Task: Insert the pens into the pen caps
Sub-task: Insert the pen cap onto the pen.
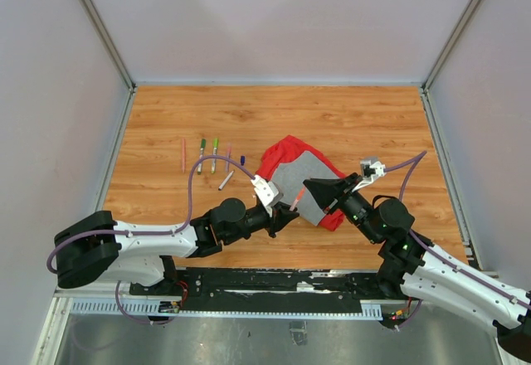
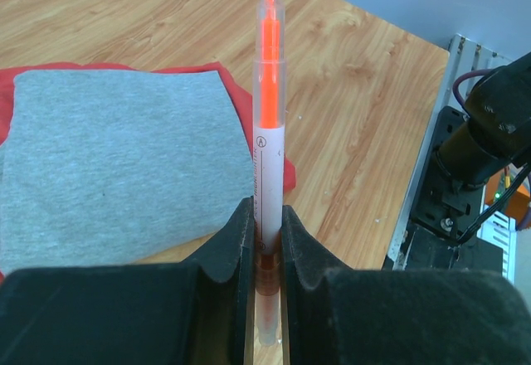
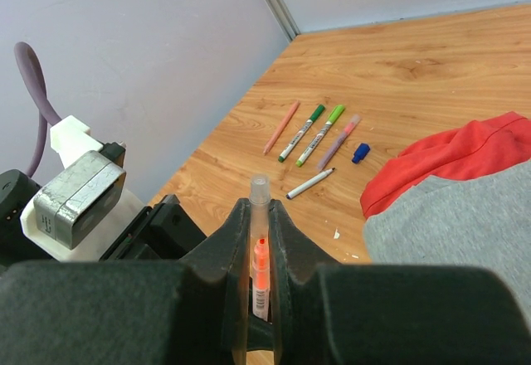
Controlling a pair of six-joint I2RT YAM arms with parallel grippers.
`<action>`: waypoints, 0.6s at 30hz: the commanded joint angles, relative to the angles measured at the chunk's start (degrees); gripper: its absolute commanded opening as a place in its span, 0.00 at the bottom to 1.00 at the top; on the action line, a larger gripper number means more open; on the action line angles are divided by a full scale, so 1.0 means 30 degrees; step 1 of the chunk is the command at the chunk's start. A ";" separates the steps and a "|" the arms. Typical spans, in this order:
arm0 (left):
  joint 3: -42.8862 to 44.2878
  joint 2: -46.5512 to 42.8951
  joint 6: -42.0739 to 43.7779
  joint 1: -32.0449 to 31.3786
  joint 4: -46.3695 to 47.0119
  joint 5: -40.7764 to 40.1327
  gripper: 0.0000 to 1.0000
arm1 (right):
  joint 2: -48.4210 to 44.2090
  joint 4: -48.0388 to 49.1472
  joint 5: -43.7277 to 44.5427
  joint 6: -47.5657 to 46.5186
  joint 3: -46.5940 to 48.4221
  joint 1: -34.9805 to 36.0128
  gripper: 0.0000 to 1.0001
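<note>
Orange pen (image 2: 267, 153) clenched in my left hand (image 2: 266, 211) at the desk's (image 1: 373, 124) six o'clock, nib meeting the clear cap (image 3: 260, 187) gripped by my right hand (image 3: 260, 209), so I'd keep both aligned and press straight!

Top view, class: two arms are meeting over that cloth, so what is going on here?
The left arm's fingers are shut on an orange pen, aimed at the right arm. The right arm's fingers are shut on a clear cap, and the pen's orange tip shows inside it, so the capping looks under way. They meet above the red-and-grey cloth. More pens and a loose blue cap lie on the table further left.
</note>
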 commanded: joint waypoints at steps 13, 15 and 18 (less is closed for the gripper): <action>0.0285 0.0223 0.0431 0.0040 0.0889 0.0216 0.00 | -0.0037 -0.0031 0.0790 0.0217 -0.0033 -0.0173 0.01; 0.0274 0.0223 0.0432 0.0039 0.0860 0.0238 0.00 | -0.0042 -0.0012 0.0733 0.0299 -0.0086 -0.0170 0.01; 0.0278 0.0194 0.0434 0.0048 0.0833 0.0194 0.01 | -0.0058 -0.0052 0.0666 0.0389 -0.0162 -0.0158 0.01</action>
